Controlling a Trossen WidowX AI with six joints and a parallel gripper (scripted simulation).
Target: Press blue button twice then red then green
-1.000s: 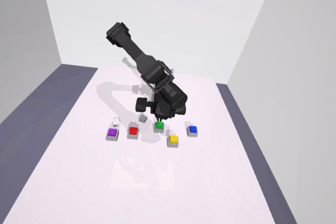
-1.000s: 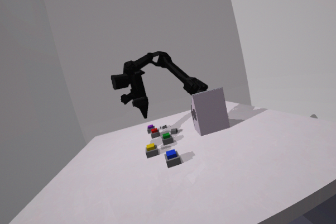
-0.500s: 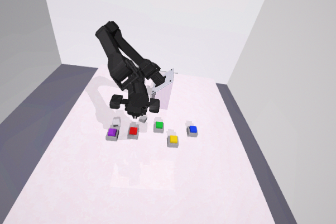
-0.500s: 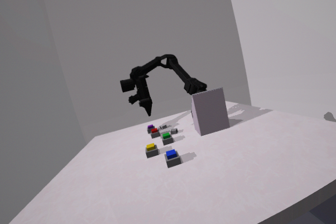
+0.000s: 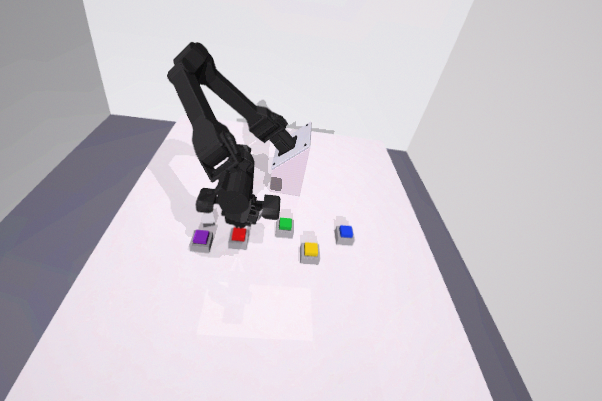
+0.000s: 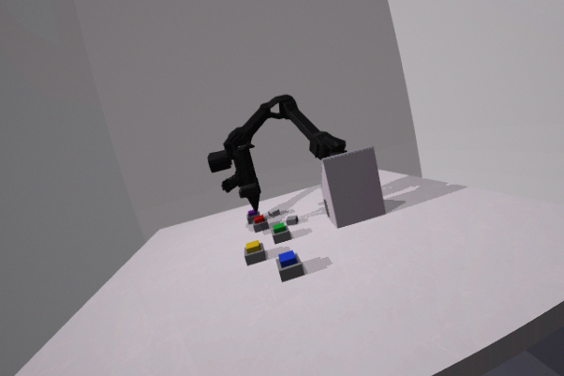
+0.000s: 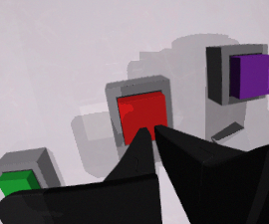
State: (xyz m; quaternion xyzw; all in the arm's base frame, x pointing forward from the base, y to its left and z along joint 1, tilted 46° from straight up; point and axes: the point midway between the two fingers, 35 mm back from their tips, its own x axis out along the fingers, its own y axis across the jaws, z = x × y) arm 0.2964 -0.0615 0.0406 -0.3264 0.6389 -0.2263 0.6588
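Directly under closed hand [image 7: 150, 131], red button [image 7: 141, 112], tips touching

Matt black plastic-looking tool [image 7: 150, 135], flat saturated plastic on the red button [image 7: 141, 112] in its dull grey housing, smooth pale matt bench [image 5: 350, 324].

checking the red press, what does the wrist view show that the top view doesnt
Only the wrist view shows the shut gripper with its tips at the near edge of the red button. Only the top view shows the yellow button, the blue button, the arm's base and the grey block. Both show the red, green and purple buttons.
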